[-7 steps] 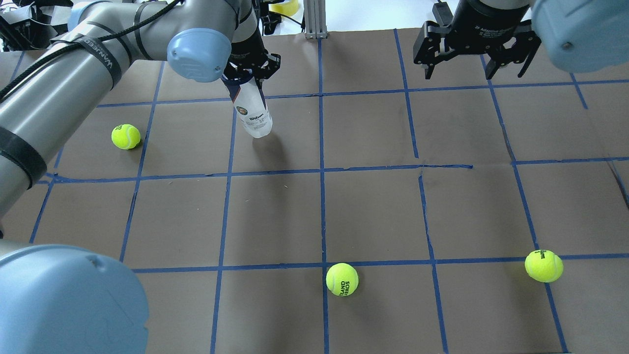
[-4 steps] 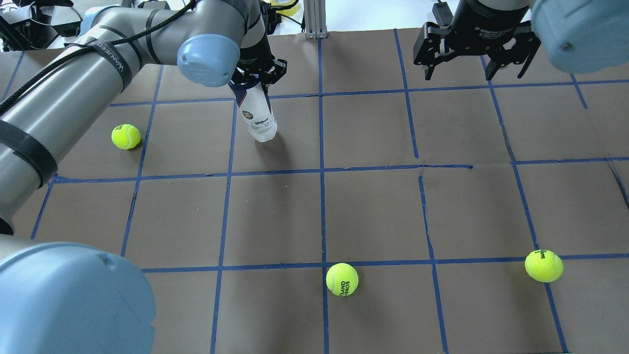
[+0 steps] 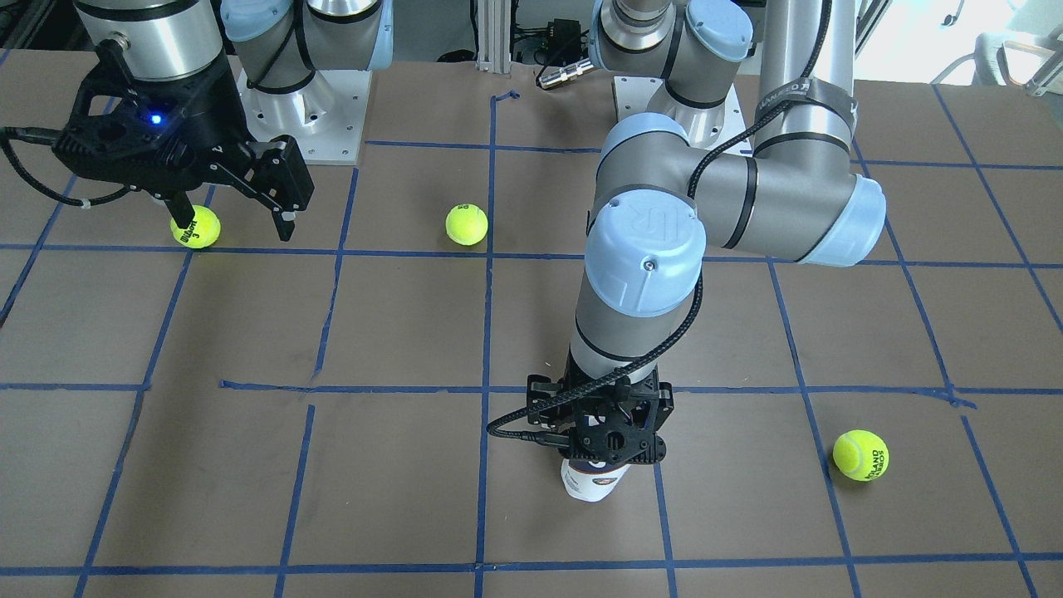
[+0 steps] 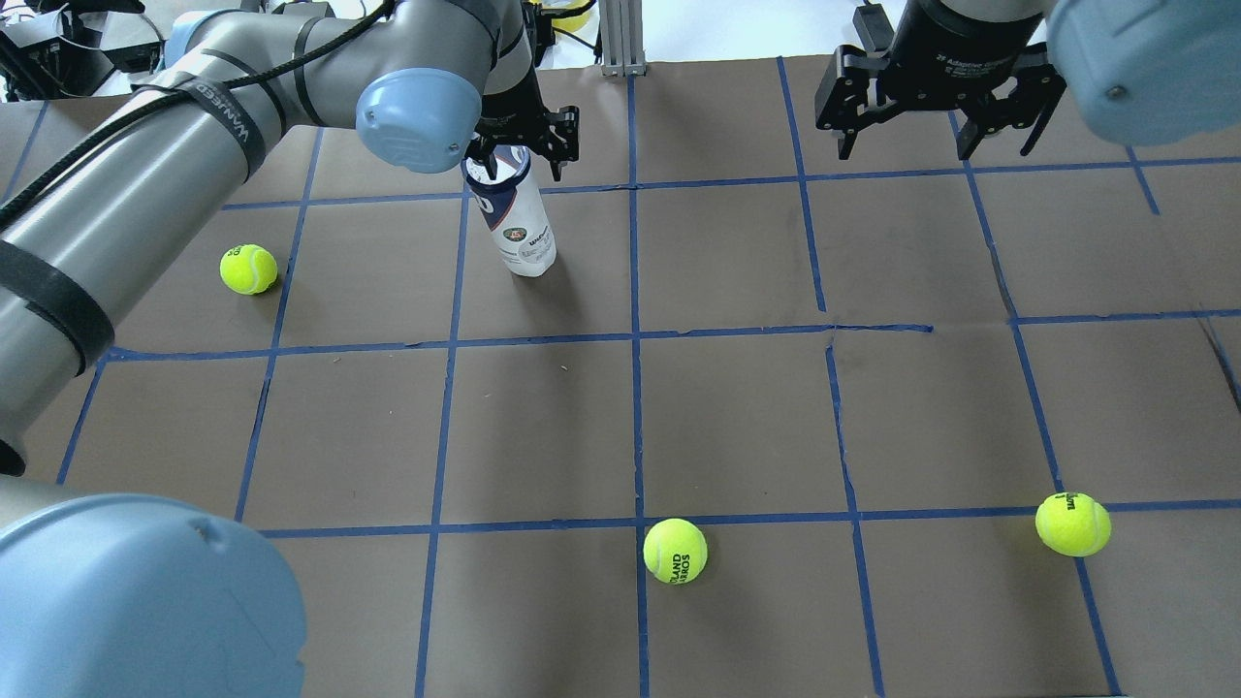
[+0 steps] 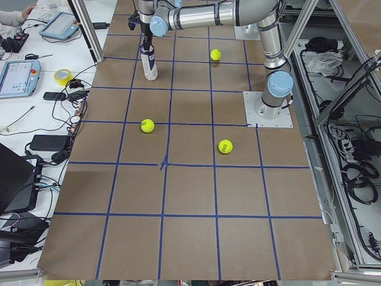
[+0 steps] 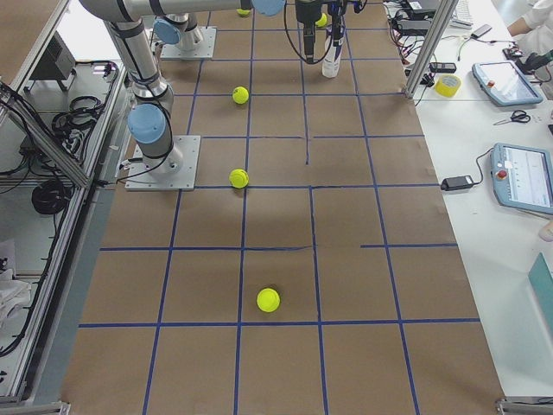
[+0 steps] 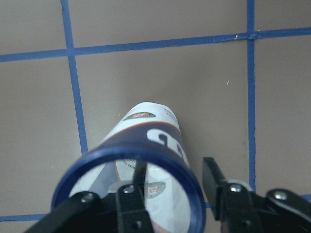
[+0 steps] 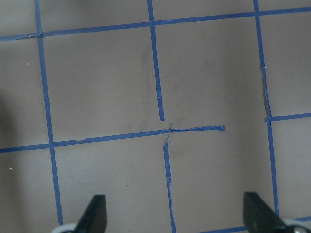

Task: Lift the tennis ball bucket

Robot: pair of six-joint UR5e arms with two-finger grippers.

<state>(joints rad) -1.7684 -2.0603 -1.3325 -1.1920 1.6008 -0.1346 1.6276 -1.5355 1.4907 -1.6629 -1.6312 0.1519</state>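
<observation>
The tennis ball bucket (image 4: 519, 228) is a clear tube with a white and navy label and a dark blue rim. It stands upright on the brown table in the far left part of the overhead view, and also shows in the front-facing view (image 3: 591, 486). My left gripper (image 4: 522, 155) hovers over its top, open. In the left wrist view (image 7: 175, 194) one finger is inside the open mouth and the other outside, with the tube's rim (image 7: 192, 194) between them and not clamped. My right gripper (image 4: 936, 141) is open and empty at the far right, well away.
Five yellow-green tennis balls lie on the table, among them one left of the tube (image 4: 248, 269), one at the front centre (image 4: 675, 551), one at the front right (image 4: 1072, 524). Blue tape lines grid the brown table (image 4: 737, 417).
The tube was tilted and held at its rim by my left gripper. Now it stands upright a little further right, and the left gripper's fingers have spread open. The right arm has not moved.
</observation>
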